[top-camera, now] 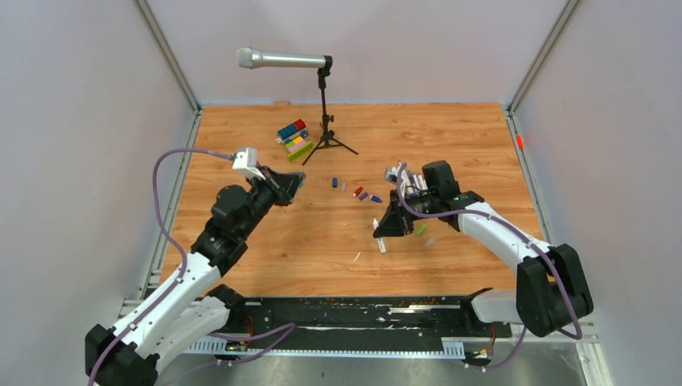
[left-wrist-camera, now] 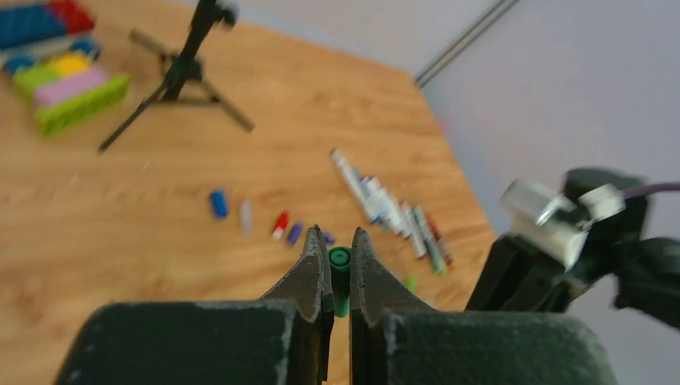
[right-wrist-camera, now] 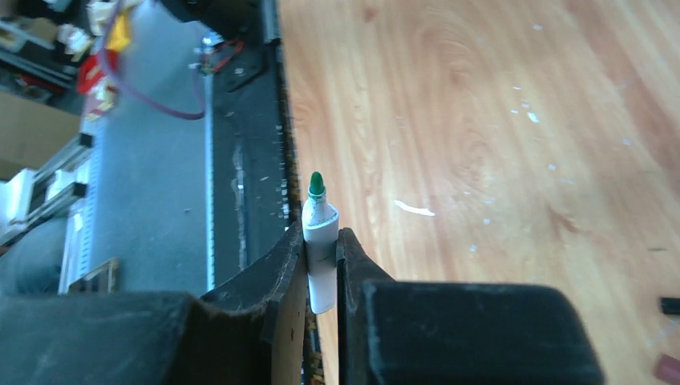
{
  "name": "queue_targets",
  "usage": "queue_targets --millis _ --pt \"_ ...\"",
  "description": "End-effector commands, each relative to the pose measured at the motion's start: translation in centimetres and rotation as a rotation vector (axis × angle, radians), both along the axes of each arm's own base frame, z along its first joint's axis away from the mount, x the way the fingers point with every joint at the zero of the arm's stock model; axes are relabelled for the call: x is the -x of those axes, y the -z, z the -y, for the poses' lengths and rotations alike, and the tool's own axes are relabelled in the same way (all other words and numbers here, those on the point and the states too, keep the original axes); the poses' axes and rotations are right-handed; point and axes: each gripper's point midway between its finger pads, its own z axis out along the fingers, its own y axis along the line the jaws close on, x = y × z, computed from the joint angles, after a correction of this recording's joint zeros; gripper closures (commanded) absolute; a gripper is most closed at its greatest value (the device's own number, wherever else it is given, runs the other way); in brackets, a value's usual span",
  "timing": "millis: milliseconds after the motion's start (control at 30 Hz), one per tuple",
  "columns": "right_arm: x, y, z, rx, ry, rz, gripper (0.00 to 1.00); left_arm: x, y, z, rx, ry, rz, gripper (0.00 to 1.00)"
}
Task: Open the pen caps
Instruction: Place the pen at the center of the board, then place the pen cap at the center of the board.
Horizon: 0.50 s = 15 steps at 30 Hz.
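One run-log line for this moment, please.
left fingers: shut on green cap | right fingers: shut on green pen, tip bare | cap: off pen

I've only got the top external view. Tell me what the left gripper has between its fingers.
Observer: The left gripper is shut on a small green cap.
Operator: Now the right one.
Observer: The right gripper is shut on a white pen. The pen's green tip is bare, with no cap on it.
Operator: Describe the things half hidden by the right arm.
Observer: The left wrist view shows a row of pens lying side by side on the table. It is too blurred to tell which are capped.
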Motion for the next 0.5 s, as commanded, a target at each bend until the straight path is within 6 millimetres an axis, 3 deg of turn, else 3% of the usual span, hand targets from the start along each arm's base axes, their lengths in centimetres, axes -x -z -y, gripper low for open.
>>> queue_targets --millis 0,133,200,467 --pt "-3.3 1.2 -1.1 0.174 0.114 0.041 1.0 2.1 12.1 -2.9 -0.22 -0.081 -0.411 1.0" --pt "-4.8 1.9 -3.2 0.285 0.224 -0.062 1.0 3.3 18.0 -4.5 -0.295 -0.154 -0.622 1.0" --pt "-5.3 2.6 -4.6 0.345 0.275 -0.109 1.0 3.7 20.0 -5.1 -0.335 -0.183 -0.701 1.0" --pt "-7.1 6.8 -8.5 0.516 0.37 -0.125 1.0 3.7 24.5 -4.2 -0.418 -0.141 -0.851 1.0"
